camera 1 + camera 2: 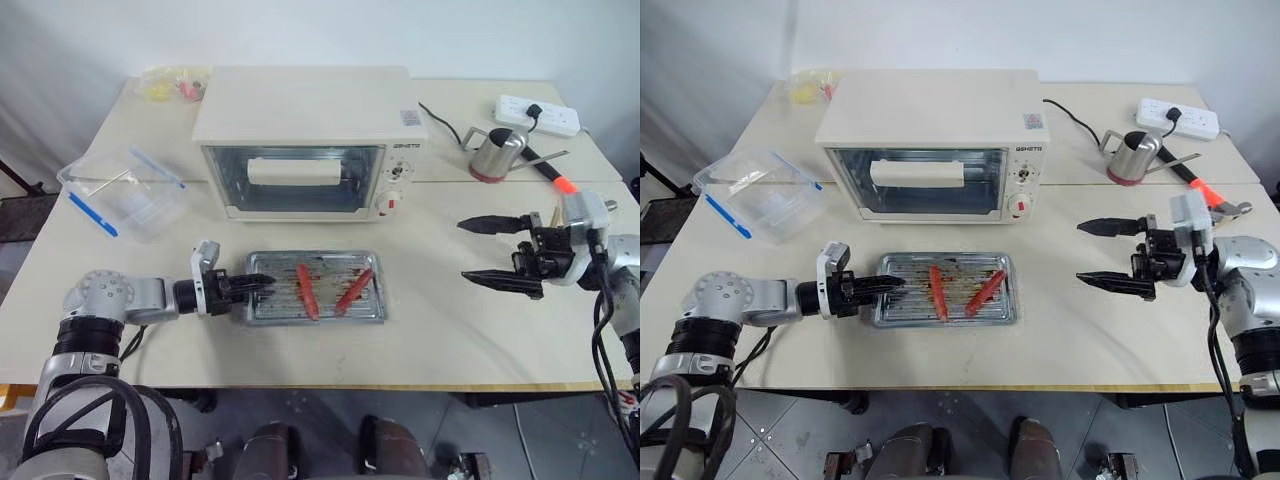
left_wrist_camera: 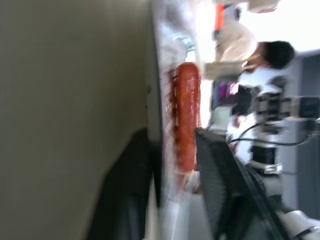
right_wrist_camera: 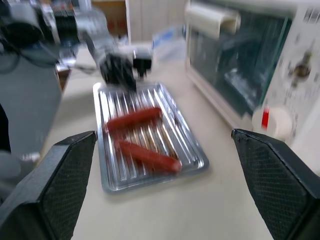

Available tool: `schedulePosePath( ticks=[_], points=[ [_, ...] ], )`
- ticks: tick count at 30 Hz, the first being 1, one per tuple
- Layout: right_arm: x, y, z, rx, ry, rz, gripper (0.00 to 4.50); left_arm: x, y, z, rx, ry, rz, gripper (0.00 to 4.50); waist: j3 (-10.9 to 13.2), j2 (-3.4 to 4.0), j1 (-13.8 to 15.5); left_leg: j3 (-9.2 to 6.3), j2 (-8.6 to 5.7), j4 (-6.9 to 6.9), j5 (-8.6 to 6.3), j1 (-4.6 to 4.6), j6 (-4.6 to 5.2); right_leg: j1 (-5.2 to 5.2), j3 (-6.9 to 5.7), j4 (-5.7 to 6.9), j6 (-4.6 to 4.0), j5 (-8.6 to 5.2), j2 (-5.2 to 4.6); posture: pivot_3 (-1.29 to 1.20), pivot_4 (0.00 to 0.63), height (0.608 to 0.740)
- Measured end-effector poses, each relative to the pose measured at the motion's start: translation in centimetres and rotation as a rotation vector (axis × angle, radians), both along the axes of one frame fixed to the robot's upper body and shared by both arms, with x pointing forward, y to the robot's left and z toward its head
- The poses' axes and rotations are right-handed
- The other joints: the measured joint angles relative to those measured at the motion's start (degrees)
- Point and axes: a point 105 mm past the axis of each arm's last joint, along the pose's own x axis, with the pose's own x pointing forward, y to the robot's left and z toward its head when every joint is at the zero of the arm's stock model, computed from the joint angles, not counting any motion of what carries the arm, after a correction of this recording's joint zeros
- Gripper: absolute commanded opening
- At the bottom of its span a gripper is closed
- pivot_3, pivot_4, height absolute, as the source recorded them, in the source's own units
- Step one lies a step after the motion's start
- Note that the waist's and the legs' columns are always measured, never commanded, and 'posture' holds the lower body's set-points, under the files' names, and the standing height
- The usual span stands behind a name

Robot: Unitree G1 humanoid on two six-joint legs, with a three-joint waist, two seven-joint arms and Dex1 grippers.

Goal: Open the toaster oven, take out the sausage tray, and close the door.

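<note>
The cream-white toaster oven (image 1: 305, 125) stands at the back middle of the table, its glass door (image 1: 300, 190) shut and the white bar handle (image 1: 295, 170) across the glass. In front of it the silver sausage tray (image 1: 262, 312) rests on the table with two red-orange sausages (image 1: 307, 291) on its ridges. My left gripper (image 1: 255, 283) is at the tray's left rim (image 2: 156, 125), fingers (image 2: 220, 170) apart on either side of it with a gap showing. To the right, above the table, my right gripper (image 1: 475, 250) is wide open, pointing left toward the tray (image 3: 107, 185), holding nothing.
A clear plastic container with a blue-edged lid (image 1: 125, 195) sits at the left. A metal cup (image 1: 497, 152), a white power strip (image 1: 538, 115) and an orange-tipped tool (image 1: 560, 182) lie at the back right. A small bag (image 1: 170, 85) is to the left of the oven. A person (image 2: 250, 45) is in the background.
</note>
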Motion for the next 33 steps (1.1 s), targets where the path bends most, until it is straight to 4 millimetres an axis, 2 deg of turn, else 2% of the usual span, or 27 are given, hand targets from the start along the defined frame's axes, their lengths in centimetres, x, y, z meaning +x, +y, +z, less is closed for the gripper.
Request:
schedulePosePath(
  ticks=[5,8,11,14,16,18,21,24,27,30,33],
  points=[
    [0.1,-0.2,0.0,-0.010,-0.002,-0.010,4.50,0.4,0.2,0.8,0.021,-0.102,-0.053,3.94,0.0,0.01,0.0,0.05,0.06,0.00,0.09,0.12,-0.06,0.02,0.09,0.09,-0.12,0.05,-0.01,0.00,0.150,0.740],
    [0.3,-0.1,0.1,-0.018,-0.005,-0.014,4.50,0.6,1.3,1.5,0.105,-0.229,-0.078,4.48,0.0,0.01,-0.4,0.09,0.19,-0.01,0.13,0.20,-0.13,0.00,0.14,0.18,-0.21,0.05,0.00,0.00,0.150,0.740],
    [0.6,-0.1,0.3,-0.026,-0.008,-0.018,4.50,0.8,4.5,2.3,0.331,-0.416,-0.109,4.48,0.0,-0.02,-1.6,0.32,0.24,-0.14,0.12,0.22,-0.21,-0.23,0.30,0.27,-0.36,0.02,0.11,0.00,0.150,0.740],
    [0.9,-0.1,0.1,-0.041,0.008,-0.025,4.50,0.6,7.0,2.7,0.478,-0.553,-0.150,4.48,0.0,-0.03,-2.1,0.51,0.27,-0.28,0.09,0.19,-0.25,-0.47,0.35,0.33,-0.38,0.01,0.11,0.00,0.150,0.740],
    [1.3,0.3,0.2,-0.059,0.011,-0.015,4.50,0.7,7.2,3.8,0.477,-0.657,-0.178,4.48,0.0,-0.05,-1.9,0.57,0.26,-0.09,0.08,-0.38,-0.20,-1.10,0.42,0.55,-0.37,0.02,0.09,0.00,0.150,0.740],
    [1.4,0.5,0.2,-0.067,0.011,-0.006,4.50,0.8,7.2,4.4,0.472,-0.722,-0.190,4.48,0.1,-0.10,-1.7,0.59,0.22,-0.07,0.08,-0.46,-0.17,-1.17,0.42,0.60,-0.35,0.03,0.09,0.00,0.150,0.740],
    [1.6,1.2,0.1,-0.091,0.011,0.018,4.50,0.1,8.2,5.3,0.531,-0.944,-0.216,4.48,0.1,-0.18,-1.9,0.63,0.24,-0.09,0.01,-0.45,-0.08,-1.18,0.41,0.54,-0.33,0.04,0.09,0.00,0.150,0.740],
    [1.7,1.5,-0.5,-0.116,0.019,0.029,4.50,-1.6,8.5,4.8,0.530,-1.052,-0.321,4.48,0.1,-0.20,-1.9,0.85,0.25,-0.07,-0.01,-0.44,-0.03,-1.18,0.41,0.49,-0.31,0.05,0.08,0.00,0.150,0.740],
    [1.7,1.8,-1.0,-0.146,0.019,0.040,4.50,-3.4,9.3,3.1,0.590,-1.088,-0.463,4.48,0.1,-0.20,-1.9,1.23,0.28,-0.06,-0.02,-0.41,-0.02,-1.19,0.42,0.49,-0.31,0.05,0.07,0.00,0.150,0.740],
    [1.7,2.0,-1.3,-0.163,0.011,0.050,4.50,-4.2,10.4,2.0,0.676,-1.084,-0.535,4.48,0.1,-0.20,-1.9,1.24,0.35,-0.04,-0.03,-0.38,0.01,-1.19,0.46,0.50,-0.31,0.05,0.03,0.00,0.150,0.740],
    [1.7,2.1,-2.0,-0.188,0.013,0.055,4.50,-4.4,11.0,1.4,0.710,-1.067,-0.537,4.48,0.1,-0.20,-1.9,1.23,0.42,-0.04,-0.07,-0.38,0.07,-1.20,0.48,0.53,-0.30,0.06,0.00,0.00,0.150,0.740]
  ],
)
